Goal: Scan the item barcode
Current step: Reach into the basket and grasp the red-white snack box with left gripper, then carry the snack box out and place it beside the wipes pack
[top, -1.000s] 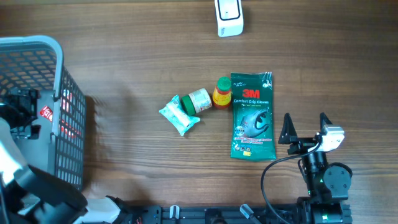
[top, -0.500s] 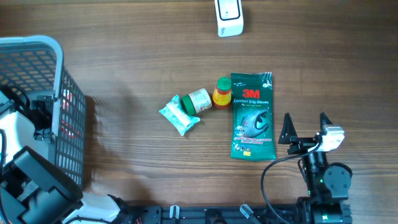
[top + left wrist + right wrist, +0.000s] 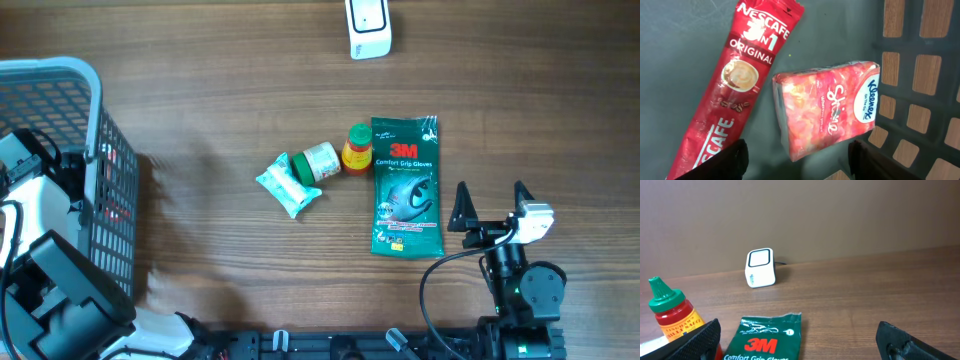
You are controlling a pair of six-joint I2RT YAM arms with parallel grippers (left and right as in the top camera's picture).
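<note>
Black fingers (image 3: 722, 162) of the left gripper (image 3: 799, 146) stand apart at the bottom of the left wrist view, one on each side of the near end of a pink Kleenex tissue pack (image 3: 827, 107). A sliver of grey floor shows between each finger and the wrapper, so the jaws are open around the pack and not clamped on it. The pack lies flat directly ahead of the gripper, slanting away toward the right-hand finger's side. Just beside the pack, on the other finger's side, lies a red Nescafé 3-in-1 sachet (image 3: 740, 75), its near end running under that finger. Beyond the pack rises the grid wall of the grey basket (image 3: 920, 75), with wood showing through the holes. Well away across the wooden table (image 3: 220, 80), the right gripper (image 3: 491, 192) is held raised with its jaws spread wide and nothing between them. Just off its left finger lies a green 3M gloves packet (image 3: 405, 187). Farther to that side come a red sauce bottle (image 3: 356, 149) with a green cap, a small green-capped jar (image 3: 315, 162) and a teal packet (image 3: 288, 188), all close together. Far ahead of this gripper, a little to its left, stands the white scanner (image 3: 368, 27).
</note>
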